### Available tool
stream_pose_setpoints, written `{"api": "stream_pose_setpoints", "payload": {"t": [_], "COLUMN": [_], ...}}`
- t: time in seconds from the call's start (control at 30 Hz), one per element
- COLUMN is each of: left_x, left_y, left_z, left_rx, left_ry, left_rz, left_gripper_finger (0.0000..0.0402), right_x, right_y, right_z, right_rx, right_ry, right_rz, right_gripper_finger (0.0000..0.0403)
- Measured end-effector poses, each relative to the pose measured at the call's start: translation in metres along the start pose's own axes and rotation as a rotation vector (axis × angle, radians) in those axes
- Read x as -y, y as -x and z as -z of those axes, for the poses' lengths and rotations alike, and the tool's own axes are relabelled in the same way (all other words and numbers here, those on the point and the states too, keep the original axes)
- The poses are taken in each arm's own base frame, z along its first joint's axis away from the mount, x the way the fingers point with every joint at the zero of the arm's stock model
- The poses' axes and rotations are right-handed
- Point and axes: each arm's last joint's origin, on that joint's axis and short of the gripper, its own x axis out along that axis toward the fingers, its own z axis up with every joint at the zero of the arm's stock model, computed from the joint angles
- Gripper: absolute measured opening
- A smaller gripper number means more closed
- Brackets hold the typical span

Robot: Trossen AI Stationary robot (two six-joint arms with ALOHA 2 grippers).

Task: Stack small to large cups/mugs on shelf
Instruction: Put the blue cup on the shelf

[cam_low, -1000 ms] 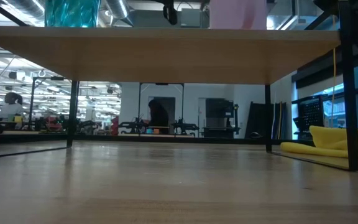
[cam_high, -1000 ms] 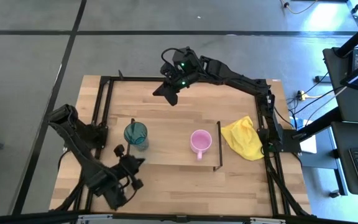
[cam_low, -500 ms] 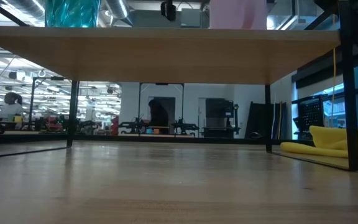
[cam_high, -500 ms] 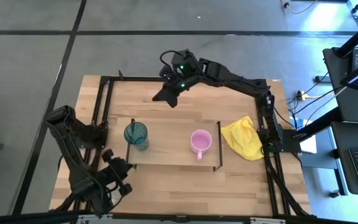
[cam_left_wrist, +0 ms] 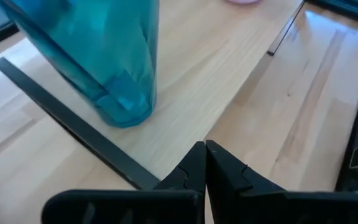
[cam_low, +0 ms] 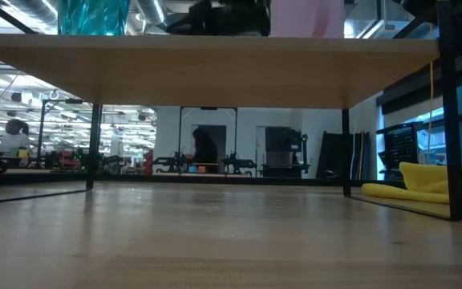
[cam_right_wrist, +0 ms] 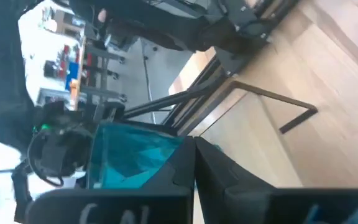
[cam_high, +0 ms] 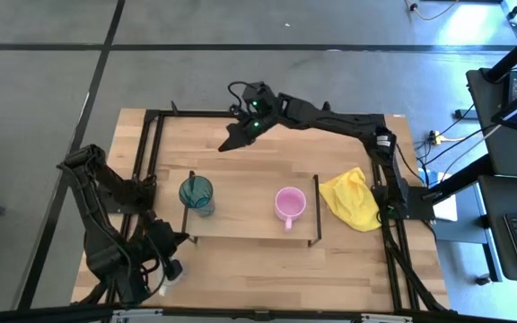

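Observation:
A teal tumbler (cam_high: 197, 193) stands upright on the left end of the shelf (cam_high: 245, 229), and a pink mug (cam_high: 289, 204) stands on its right part, handle toward the near edge. My left gripper (cam_high: 179, 239) is shut and holds nothing, just off the shelf's near left corner, pointing past the tumbler (cam_left_wrist: 98, 56). My right gripper (cam_high: 226, 144) is shut and holds nothing, hanging in the air beyond the shelf's far edge. In its wrist view its fingers (cam_right_wrist: 194, 152) point toward the tumbler (cam_right_wrist: 135, 155).
A crumpled yellow cloth (cam_high: 352, 198) lies on the table right of the shelf. The shelf's thin black legs (cam_low: 346, 152) stand on the tabletop, with open space under the board (cam_low: 207, 68). A black frame (cam_high: 155, 144) runs along the table's edges.
My right gripper has sunk toward the table behind the shelf and rolled about its own axis, staying shut. My left arm has swung toward the table's left edge and risen a little, its gripper drawing back from the shelf's near left corner. The cups have not moved.

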Motion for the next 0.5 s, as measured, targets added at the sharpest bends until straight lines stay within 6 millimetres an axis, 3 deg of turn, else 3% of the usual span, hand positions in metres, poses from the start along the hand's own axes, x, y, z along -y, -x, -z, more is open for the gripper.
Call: {"api": "stream_pose_setpoints", "payload": {"t": [0.23,0.5], "left_x": [-0.007,-0.008], "left_y": [0.000,-0.002], "left_z": [0.001,-0.002], "left_rx": [-0.062,-0.044], "left_ry": [-0.048,-0.055], "left_rz": [-0.059,-0.075], "left_gripper_finger": [0.0003,0.0005], "right_x": [0.023,0.003], "right_y": [-0.022,-0.044], "right_z": [0.013,0.032], "right_rx": [-0.007,-0.045], "right_ry": [-0.084,-0.059], "right_rz": [-0.083,-0.179], "right_gripper_finger": [0.0010,0.0010]}}
